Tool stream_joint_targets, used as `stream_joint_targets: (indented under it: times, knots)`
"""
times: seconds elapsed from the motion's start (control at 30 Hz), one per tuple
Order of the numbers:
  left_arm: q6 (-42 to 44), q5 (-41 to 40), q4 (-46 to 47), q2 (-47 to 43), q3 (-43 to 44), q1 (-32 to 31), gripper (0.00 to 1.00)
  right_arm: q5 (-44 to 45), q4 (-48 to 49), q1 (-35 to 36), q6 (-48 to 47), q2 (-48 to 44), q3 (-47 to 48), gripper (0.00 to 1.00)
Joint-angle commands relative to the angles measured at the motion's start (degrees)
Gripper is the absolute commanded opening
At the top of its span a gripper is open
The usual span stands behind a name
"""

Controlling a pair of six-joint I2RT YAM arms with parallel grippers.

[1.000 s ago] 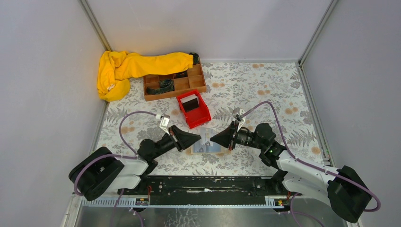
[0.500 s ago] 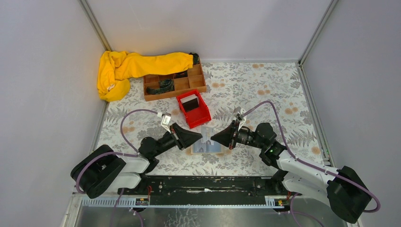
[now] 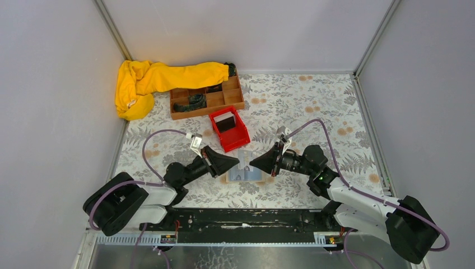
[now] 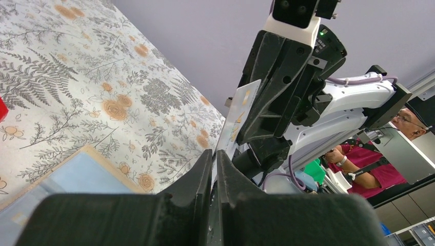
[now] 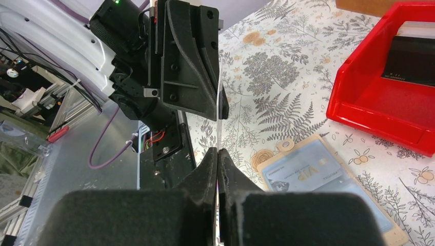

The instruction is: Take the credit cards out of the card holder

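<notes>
**Top view.** The left pincer (image 3: 238, 165) and the right pincer (image 3: 250, 164) are seen tip to tip, almost touching. Directly beneath them the holder (image 3: 245, 175) lies flat on the table (image 3: 313, 106). The bin (image 3: 236, 141) stands just beyond the left pincer's tip. What sits between the tips is too small to be made out here.

**Left wrist view.** A whitish card (image 4: 240, 110) is seen standing nearly on edge. Its far part is backed against the right pincer's black fingers, and its near edge runs down into the slit of the left pincer (image 4: 213, 156). Those jaws are almost together with a thin gap showing. Whether the card is pinched or merely enclosed cannot be told. The holder (image 4: 77, 174) is seen below and to the side, blue with a tan edge.

**Right wrist view.** The right pincer (image 5: 218, 156) is clamped on the card (image 5: 219, 123), which is seen edge-on as a thin line rising towards the left pincer. The holder (image 5: 359, 215) lies below and to the side. A second card (image 5: 302, 177) is seen on it, so the task is judged unfinished.

**Risks.** A handover is judged to be under way.
- If the right jaws are opened before the left grip is firm, the card could drop back onto the holder or the table.
- If both pincers are pulled apart while both are clamped, the thin card could be bent or snapped free.
- With the tips so close, the fingers could be knocked together by a small misalignment.
</notes>
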Motion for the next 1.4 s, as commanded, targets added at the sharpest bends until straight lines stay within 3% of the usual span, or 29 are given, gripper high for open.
stream_joint_targets:
  times: [0.0, 0.47, 0.73, 1.1, 1.37]
  knots:
    - [-1.0, 7.2, 5.5, -2.5, 1.9, -2.0, 0.12, 1.1, 4.6, 0.3, -0.3, 1.5, 2.5, 0.0]
    - [-0.6, 7.8, 5.5, -2.1, 1.8, -2.3, 0.16, 0.6, 4.9, 0.2, 0.1, 2.6, 2.9, 0.0]
    - [-0.2, 7.0, 5.5, -0.9, 1.8, -2.5, 0.26, 0.3, 5.0, 0.2, 0.3, 2.1, 2.8, 0.0]
    - [0.1, 6.4, 5.5, -1.0, 1.3, -2.6, 0.25, 0.6, 4.8, 0.1, 0.2, 1.9, 2.6, 0.0]
    - [1.4, 4.6, 2.6, -4.2, 0.3, -2.6, 0.3, 1.4, 3.2, -0.8, -0.4, 0.3, 2.5, 0.0]
